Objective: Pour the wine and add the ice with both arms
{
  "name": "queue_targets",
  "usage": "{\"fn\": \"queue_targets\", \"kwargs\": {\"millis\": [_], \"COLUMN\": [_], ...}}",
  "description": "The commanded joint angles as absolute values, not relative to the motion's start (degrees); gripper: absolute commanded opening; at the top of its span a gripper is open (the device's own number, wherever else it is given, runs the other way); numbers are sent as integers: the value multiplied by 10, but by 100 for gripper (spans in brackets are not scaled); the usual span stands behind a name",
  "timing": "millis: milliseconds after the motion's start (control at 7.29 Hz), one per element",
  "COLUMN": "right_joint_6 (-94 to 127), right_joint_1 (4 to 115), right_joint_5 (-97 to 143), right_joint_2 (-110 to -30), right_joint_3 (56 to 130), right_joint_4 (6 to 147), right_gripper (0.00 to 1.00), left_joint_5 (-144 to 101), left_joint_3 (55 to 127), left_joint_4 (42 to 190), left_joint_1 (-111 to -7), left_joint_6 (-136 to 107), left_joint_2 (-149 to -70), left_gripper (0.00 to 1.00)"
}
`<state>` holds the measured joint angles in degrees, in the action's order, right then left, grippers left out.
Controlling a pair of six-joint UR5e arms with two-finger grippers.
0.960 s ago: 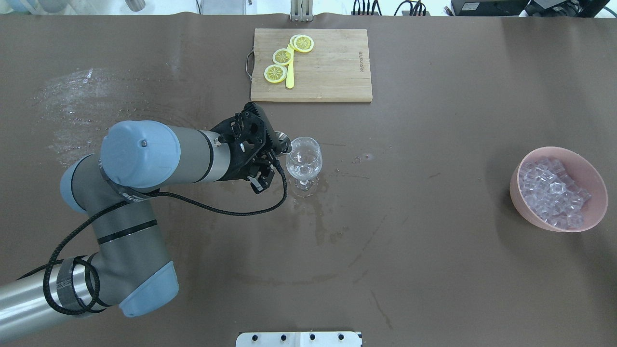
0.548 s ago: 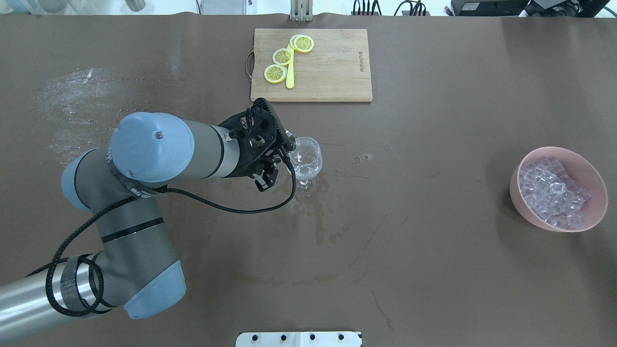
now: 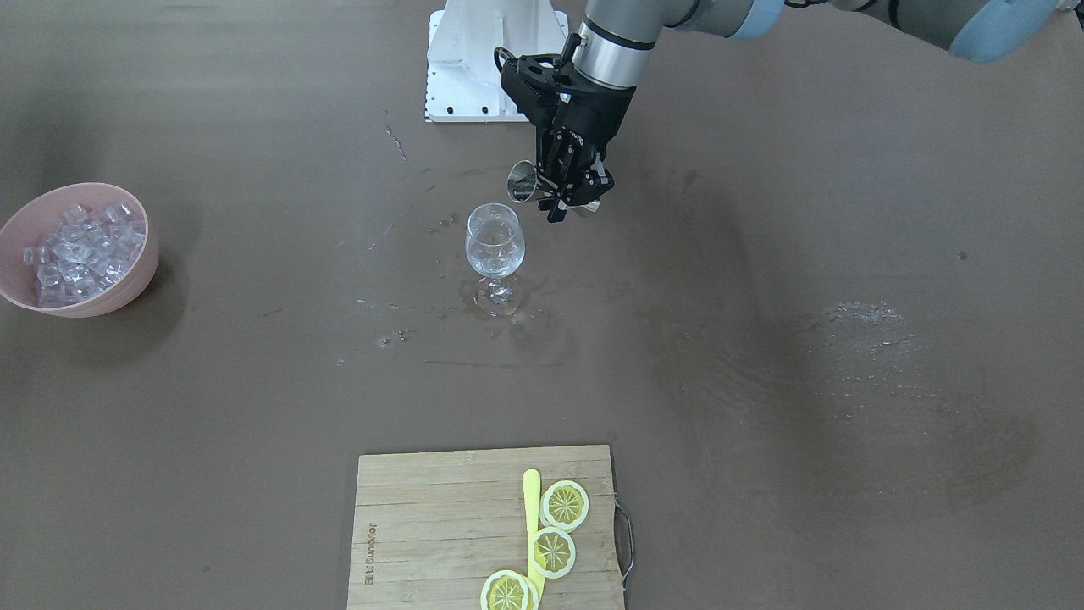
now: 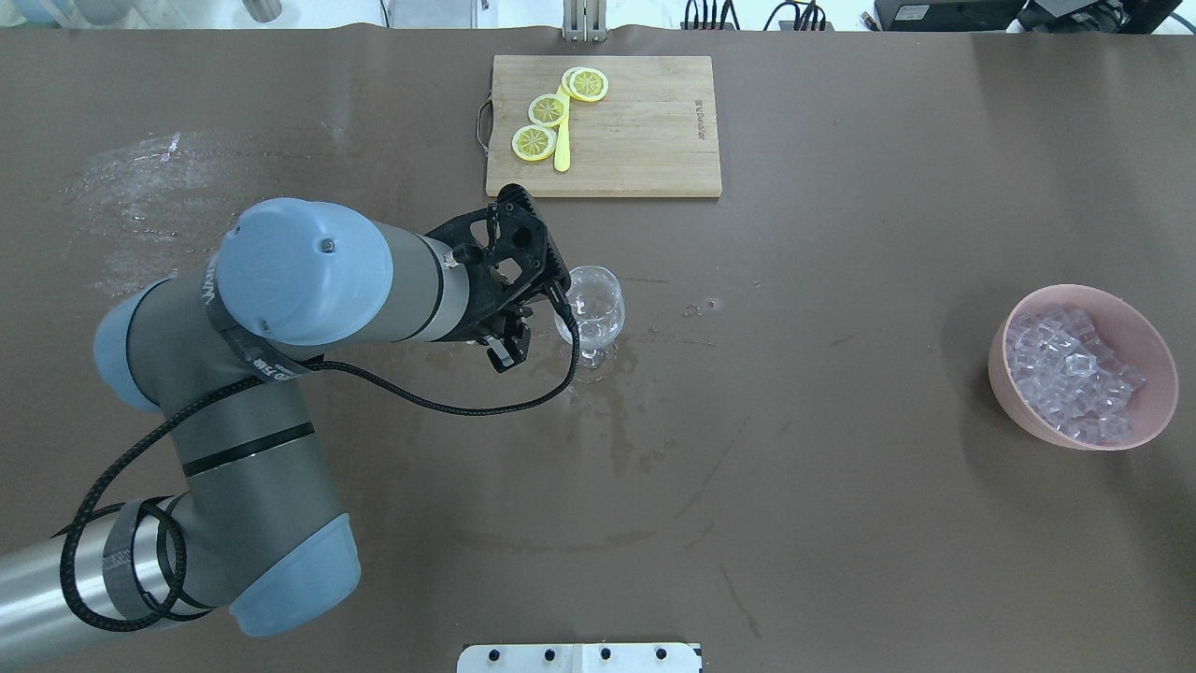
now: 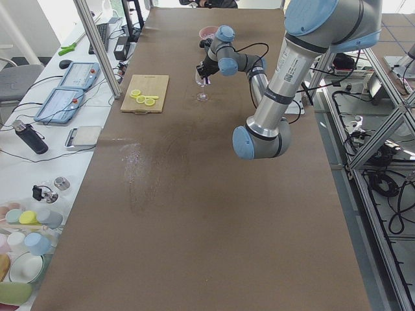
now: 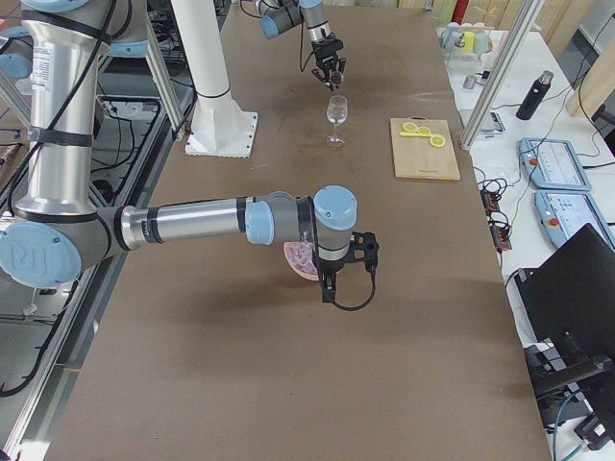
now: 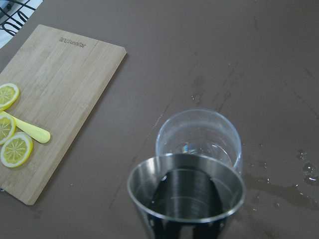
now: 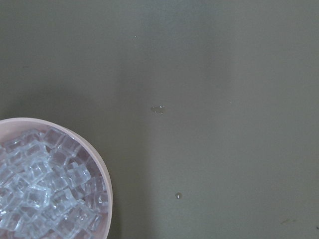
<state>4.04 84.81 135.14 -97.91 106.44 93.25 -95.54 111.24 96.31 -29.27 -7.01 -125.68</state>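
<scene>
My left gripper (image 3: 566, 202) is shut on a steel jigger (image 3: 521, 182) and holds it tilted, mouth toward the rim of the clear stemmed wine glass (image 3: 495, 241). In the left wrist view the jigger's open mouth (image 7: 187, 191) sits just in front of the glass (image 7: 199, 134). Overhead, the left gripper (image 4: 528, 313) touches the glass's left side (image 4: 596, 304) and hides the jigger. The ice (image 4: 1074, 369) is piled in a pink bowl (image 4: 1154, 374) at the right; it also shows in the right wrist view (image 8: 45, 189). My right gripper (image 6: 332, 286) hangs over that bowl; I cannot tell its state.
A wooden cutting board (image 4: 635, 131) with lemon slices (image 4: 534, 142) and a yellow knife lies beyond the glass. Wet patches (image 4: 617, 411) spread around the glass foot. A white stand base (image 3: 483, 68) sits at the robot's edge.
My left arm has shifted toward the glass and rolled the wrist, so the jigger's mouth, seen beside the glass one second ago, is now hidden under the gripper overhead.
</scene>
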Motion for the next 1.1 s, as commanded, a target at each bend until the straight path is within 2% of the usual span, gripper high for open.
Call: {"fn": "queue_targets", "kwargs": {"millis": [0,960], "right_joint_6": [40,41], "right_joint_1": [848,848], "right_joint_5": [1353,1353], "right_joint_2": [-979,-979], "right_joint_3": [1064,1063], "right_joint_4": [933,933], "right_gripper": [100,100], "left_joint_5": [-946,-917], "left_joint_3": [1112,1093], "left_joint_4": [893,809], "left_joint_1": [-292,-291], "left_joint_6": [-62,-49], "left_joint_2": [-1292,-1340], "left_gripper": [0,0]}}
